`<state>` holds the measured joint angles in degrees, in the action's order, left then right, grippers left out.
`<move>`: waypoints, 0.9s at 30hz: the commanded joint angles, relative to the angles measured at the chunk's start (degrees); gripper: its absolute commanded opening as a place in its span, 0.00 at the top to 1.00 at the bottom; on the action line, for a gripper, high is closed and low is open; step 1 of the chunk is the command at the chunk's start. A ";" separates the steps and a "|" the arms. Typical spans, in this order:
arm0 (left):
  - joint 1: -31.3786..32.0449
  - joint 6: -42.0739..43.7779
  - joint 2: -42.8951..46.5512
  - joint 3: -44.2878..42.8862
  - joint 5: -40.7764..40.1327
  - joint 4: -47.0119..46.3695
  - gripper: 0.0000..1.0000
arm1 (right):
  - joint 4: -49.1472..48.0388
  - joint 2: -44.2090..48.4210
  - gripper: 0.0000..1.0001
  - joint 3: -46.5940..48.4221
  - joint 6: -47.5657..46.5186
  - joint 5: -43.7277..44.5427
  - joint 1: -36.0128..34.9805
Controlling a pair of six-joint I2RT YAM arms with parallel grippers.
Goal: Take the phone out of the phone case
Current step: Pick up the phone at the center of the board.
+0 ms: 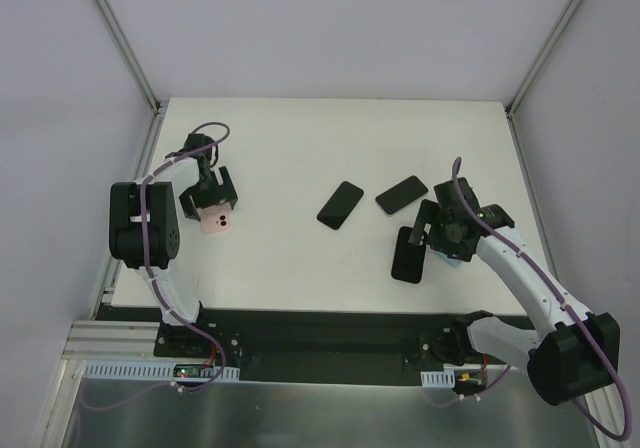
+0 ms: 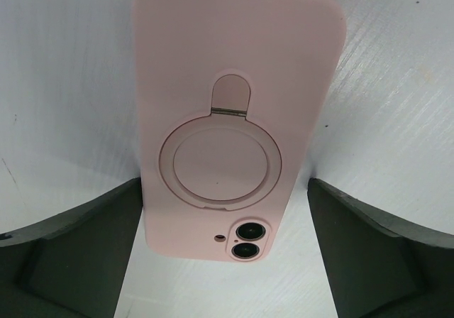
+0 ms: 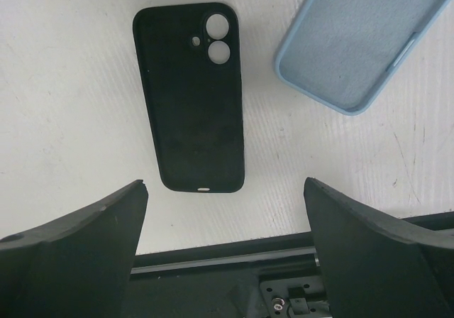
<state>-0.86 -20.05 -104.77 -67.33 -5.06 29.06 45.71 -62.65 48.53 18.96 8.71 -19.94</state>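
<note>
From above, the pink-cased phone [image 1: 215,221] lies at the left of the frame on the surface [image 1: 300,138], under my left jaws. Left wrist: it lies back up between those jaws, spread wide, holding nothing. Right wrist: my right jaws, equally wide and empty, hang near an empty black case [image 3: 191,98] and blue case [image 3: 362,41]. Extraction looks unstarted; next I must pinch its long edges.

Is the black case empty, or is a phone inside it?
Empty. The black case has only white table showing through its camera holes, and there is no phone inside.
</note>
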 commanded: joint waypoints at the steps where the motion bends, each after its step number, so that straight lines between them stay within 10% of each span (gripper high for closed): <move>1: -0.46 -1.30 -0.43 1.94 -0.74 1.88 0.07 | 0.43 1.65 0.06 2.18 -0.42 -0.01 -0.36; 12: 7.01 -3.76 -0.26 1.94 2.24 1.70 0.53 | 1.31 3.33 0.06 1.83 0.38 -0.01 -1.15; 27: 22.38 -11.58 12.12 9.14 22.18 -3.83 0.59 | -25.05 -8.52 0.06 5.51 11.36 -23.81 -7.82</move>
<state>19.03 -28.12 -97.65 -60.34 8.38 27.09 30.02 -65.84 48.53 26.24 -8.12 -26.26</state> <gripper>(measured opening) 0.694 0.936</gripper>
